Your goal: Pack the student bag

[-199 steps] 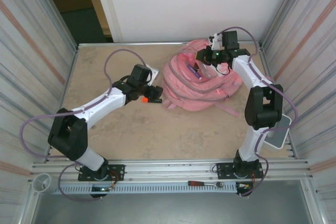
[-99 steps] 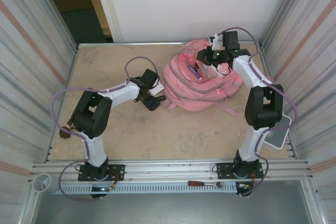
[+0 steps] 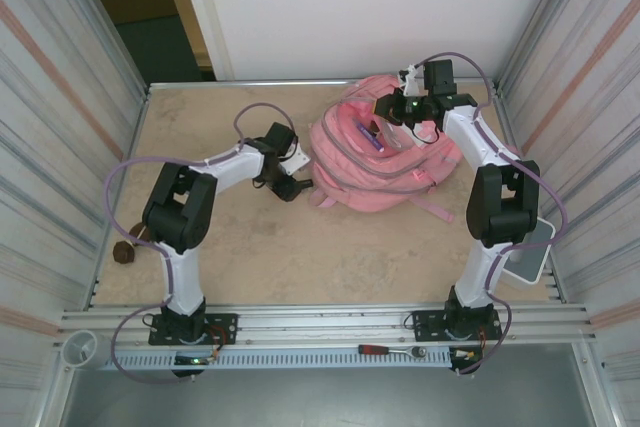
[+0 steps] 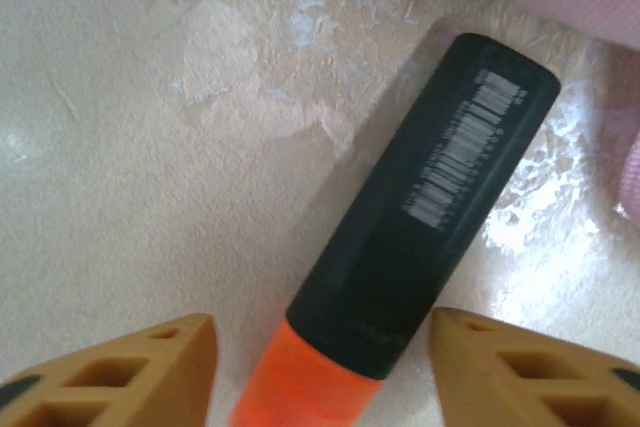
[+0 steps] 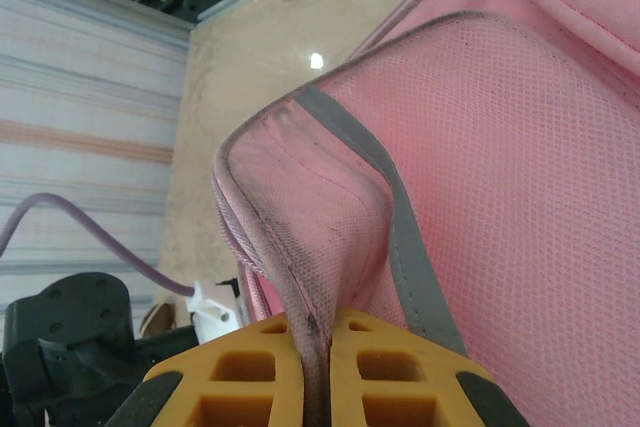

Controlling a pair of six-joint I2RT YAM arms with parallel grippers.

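Left end effector point(image 4: 320, 335) lowered, half-open astride highlighter point(image 4: 440, 197)

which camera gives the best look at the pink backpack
Top external: most of the student bag lies in view, with its straps and front pockets. The right wrist view shows a mesh edge of it pinched in the right gripper; the left wrist view catches a pink corner at top right.

Pink student bag point(image 3: 390, 169): large fabric backpack, slumped on tabletop point(image 3: 260, 247) at far right-centre, zipped front pockets facing up, straps trailing toward near side. Main opening gaping; mesh rim with grey trim point(image 5: 400, 217) raised, pinched between right fingers point(image 5: 240, 377).
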